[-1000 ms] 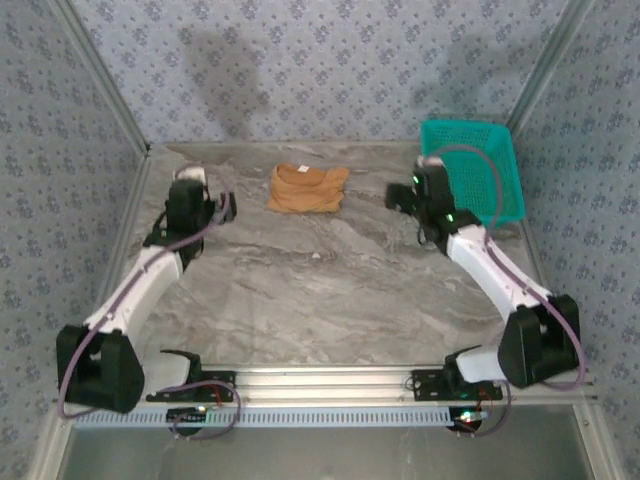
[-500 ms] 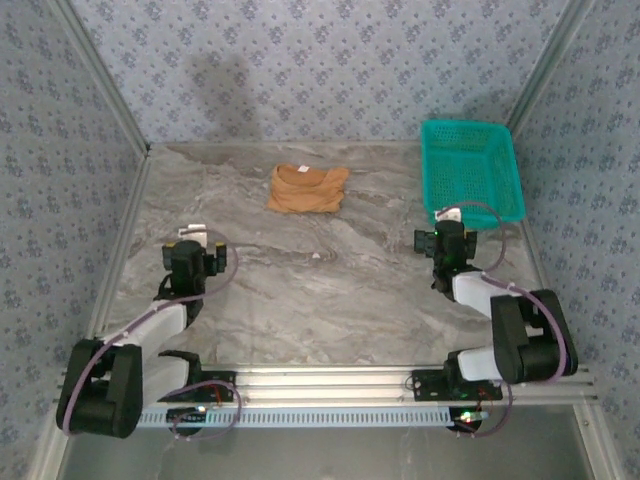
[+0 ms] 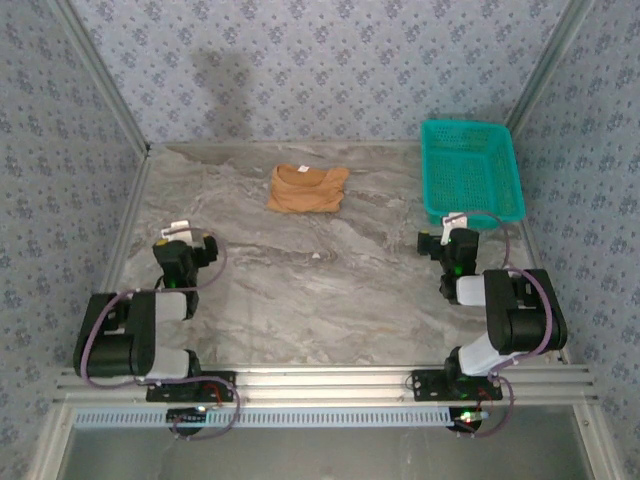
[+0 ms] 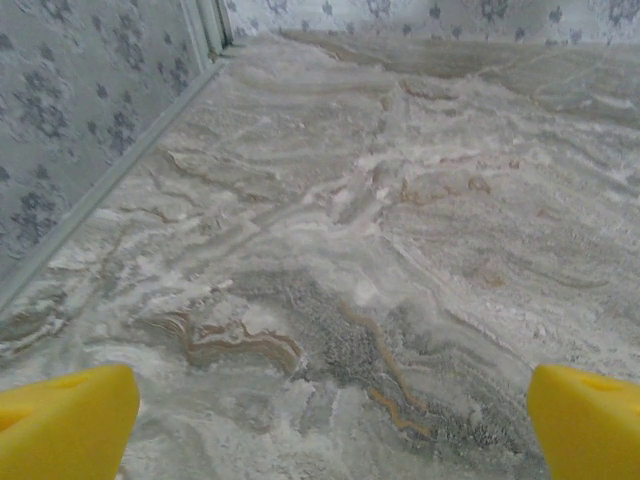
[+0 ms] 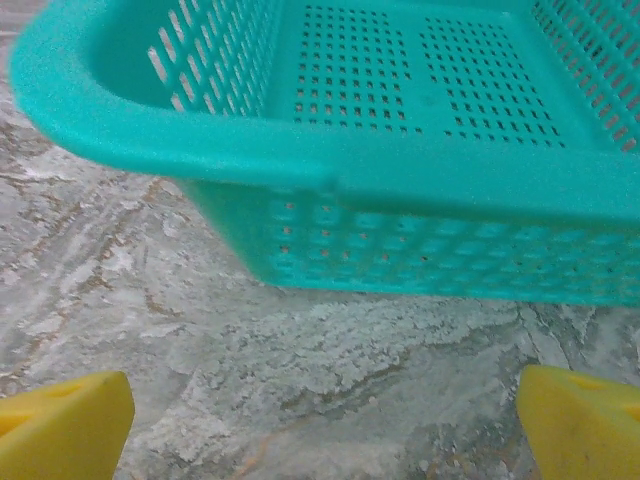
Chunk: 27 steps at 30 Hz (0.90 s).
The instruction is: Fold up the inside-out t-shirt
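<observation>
**Item 1, t-shirt** (image 3: 308,188): orange-tan, lying as a small squared bundle in the upper middle of the top view. It rests on the marble table (image 3: 330,300) and nothing touches it. Spot and outline match the frame from a second ago (no visible shift).

**Change noted:** a second ago both arms were stretched up the table, one on either side of the bundle. Now they are drawn back and folded over their bases at the lower left and lower right of the frame. Judged meaning: the folding looks finished, and the arms are retiring to rest rather than lining up another fold.

**Item 2, left gripper** (image 3: 183,243): left side of the frame at mid height, well apart from the t-shirt. Its jaws are spread wide and hold nothing. In its wrist view the yellow fingers (image 4: 62,425) sit in the bottom corners with bare marble between them.

**Item 3, right gripper** (image 3: 452,238): just below the basket (image 3: 472,217), likewise spread wide and empty-handed (fingers again in the bottom corners of its own view).

**Item 4, basket:** teal mesh, upper right, nothing inside, unmoved. Its near wall looms close before the right wrist camera.
</observation>
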Each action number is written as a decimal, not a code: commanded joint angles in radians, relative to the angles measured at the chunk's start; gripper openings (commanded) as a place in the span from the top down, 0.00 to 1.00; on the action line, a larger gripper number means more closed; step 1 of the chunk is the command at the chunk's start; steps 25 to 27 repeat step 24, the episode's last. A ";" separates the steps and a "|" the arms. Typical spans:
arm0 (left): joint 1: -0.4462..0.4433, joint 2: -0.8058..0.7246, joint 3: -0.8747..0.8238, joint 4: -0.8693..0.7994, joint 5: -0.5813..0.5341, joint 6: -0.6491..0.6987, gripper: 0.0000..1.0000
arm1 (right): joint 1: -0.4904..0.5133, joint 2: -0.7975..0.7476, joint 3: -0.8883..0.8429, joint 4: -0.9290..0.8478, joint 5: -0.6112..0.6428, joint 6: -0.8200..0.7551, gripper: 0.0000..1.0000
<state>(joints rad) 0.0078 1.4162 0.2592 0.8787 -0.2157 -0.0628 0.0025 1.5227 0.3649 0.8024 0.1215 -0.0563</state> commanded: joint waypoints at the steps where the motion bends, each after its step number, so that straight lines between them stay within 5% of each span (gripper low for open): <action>1: 0.010 0.117 0.021 0.189 0.024 -0.024 0.00 | 0.004 -0.001 0.000 0.059 -0.017 0.012 0.00; 9: -0.011 0.112 0.137 -0.036 0.024 0.008 0.00 | 0.004 0.001 0.000 0.066 -0.019 0.012 0.00; 27: -0.011 0.116 0.145 -0.047 0.055 0.019 0.00 | 0.002 0.001 0.000 0.066 -0.022 0.012 0.00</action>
